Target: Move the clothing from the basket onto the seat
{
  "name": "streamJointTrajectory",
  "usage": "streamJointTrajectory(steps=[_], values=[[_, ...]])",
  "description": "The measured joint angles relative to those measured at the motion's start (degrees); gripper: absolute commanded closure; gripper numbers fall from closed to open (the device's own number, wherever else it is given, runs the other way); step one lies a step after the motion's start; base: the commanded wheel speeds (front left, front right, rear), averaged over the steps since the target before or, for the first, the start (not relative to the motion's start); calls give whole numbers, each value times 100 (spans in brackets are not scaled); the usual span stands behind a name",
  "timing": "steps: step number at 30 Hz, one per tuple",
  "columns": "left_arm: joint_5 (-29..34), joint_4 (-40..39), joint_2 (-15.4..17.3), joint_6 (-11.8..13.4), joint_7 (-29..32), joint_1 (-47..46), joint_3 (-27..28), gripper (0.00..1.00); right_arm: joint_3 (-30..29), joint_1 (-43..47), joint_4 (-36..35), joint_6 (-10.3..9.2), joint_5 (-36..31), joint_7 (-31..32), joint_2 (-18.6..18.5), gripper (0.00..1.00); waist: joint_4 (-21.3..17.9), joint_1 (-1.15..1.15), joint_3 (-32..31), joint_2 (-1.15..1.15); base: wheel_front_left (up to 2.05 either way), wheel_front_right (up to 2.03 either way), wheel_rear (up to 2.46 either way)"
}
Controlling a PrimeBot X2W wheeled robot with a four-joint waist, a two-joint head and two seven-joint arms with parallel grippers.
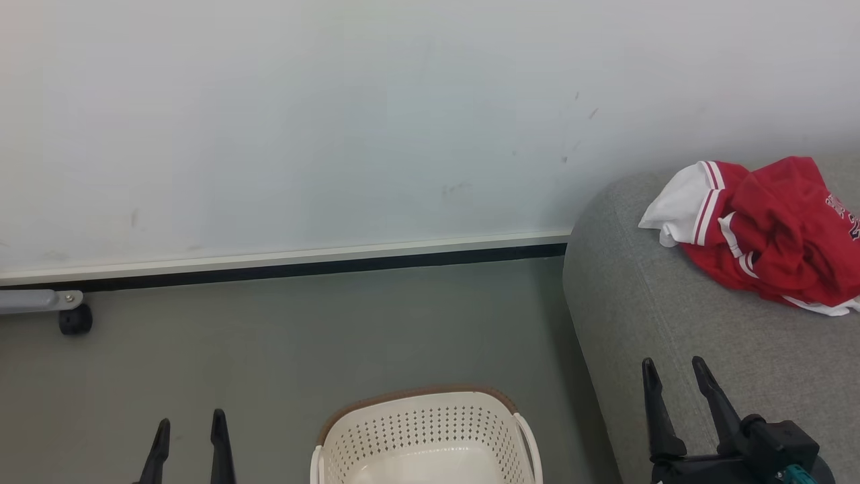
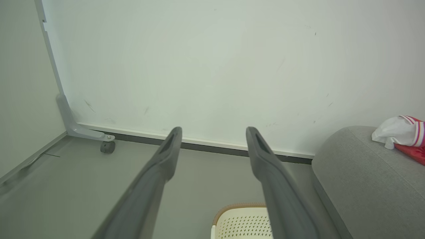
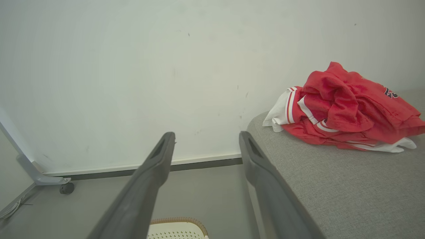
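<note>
Pale wall [image 1: 336, 121] and grey floor [image 1: 302, 336], met by a dark skirting strip [image 1: 289, 259], form the background.

**Grippers.** In the head view the left gripper [image 1: 190, 420] rises at the lower left against the floor. Its two dark fingers are spread and hold nothing. The right gripper [image 1: 673, 363], on a black wrist body, rises at the lower right against the near part of the seat [image 1: 672, 323]. Its fingers are likewise spread and hold nothing. Both pairs point away toward the wall. Each wrist view confirms the gap: left gripper [image 2: 214, 131], right gripper [image 3: 207, 135].

**Basket.** The basket [image 1: 416, 392] stands on the floor between the two grippers, just beside the seat's left edge. The head view looks into it, showing the perforated far wall and the pale bottom. Each wrist view catches little more than the brown rim at the picture's lower edge.

**Clothing.** The clothing [image 1: 772, 228] lies crumpled on the seat by its far edge, close to the wall and a little in from the rounded left edge. It is well apart from both grippers, ahead and to the right of the right one. The right wrist view takes in the whole red heap [image 3: 342, 106]. The left wrist view catches its white, striped end [image 2: 401, 131].

**Left margin.** A grey metal leg on a black caster [image 2: 107, 146] stands by the wall. The left wrist view traces it upward.
</note>
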Motion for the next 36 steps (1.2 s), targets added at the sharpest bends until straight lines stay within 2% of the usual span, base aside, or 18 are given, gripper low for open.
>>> streamJointTrajectory(steps=[10,11,23,36], values=[[9,-8,-37,0,0,0,5,0,-36,19,-63,-31,-7,0,0,0,1,0,28,0,0,0,0],[9,-8,-38,0,0,0,5,100,-43,20,-66,-32,-7,0,0,100,1,0,30,0,0,0,0],[-237,332,-149,-65,122,70,18,100,-130,219,269,29,246,121,133,100,8,0,49,0,0,0,0],[-1236,454,-207,-263,422,-53,186,100,-450,174,368,191,1261,424,219,100,23,0,78,0,0,0,0]])
